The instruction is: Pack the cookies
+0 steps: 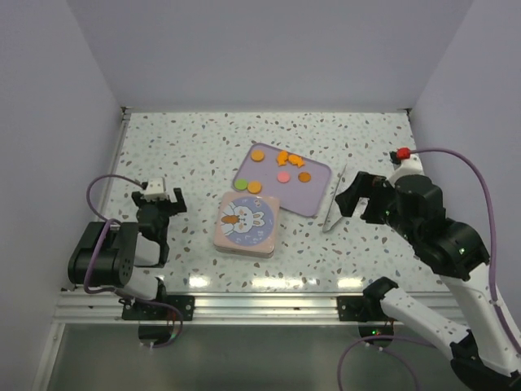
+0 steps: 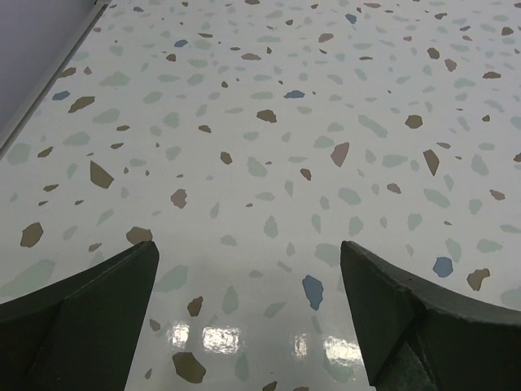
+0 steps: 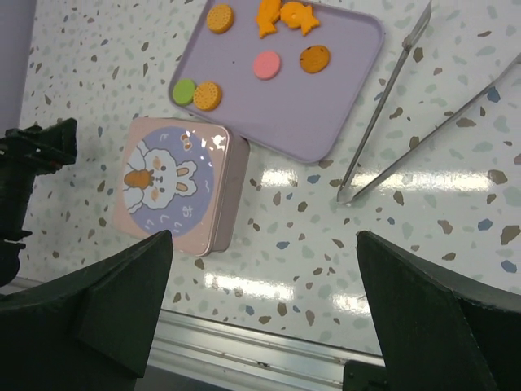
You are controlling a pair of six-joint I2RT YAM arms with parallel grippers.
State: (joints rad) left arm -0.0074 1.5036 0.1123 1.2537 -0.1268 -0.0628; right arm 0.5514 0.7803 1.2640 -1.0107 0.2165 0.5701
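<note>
Flat, mostly round cookies [image 1: 282,175] lie on a smooth lilac tray [image 1: 314,195], one o'clock of the square pink tin [image 1: 247,224]. Left fingers [image 2: 106,289] and right fingers [image 3: 122,281] gape empty.

On my right wrist feed the right gripper [image 3: 264,238] stands wide apart, with nothing between its fingers. The lilac tray [image 3: 326,114] sits at twelve o'clock, carrying seven cookies [image 3: 266,64]: five orange, one pink, one green. The closed pink rabbit tin [image 3: 175,183] lies at nine o'clock, just beside the tray's corner. I see metal tongs [image 3: 383,106] at two o'clock on the speckled table [image 3: 456,212].
</note>
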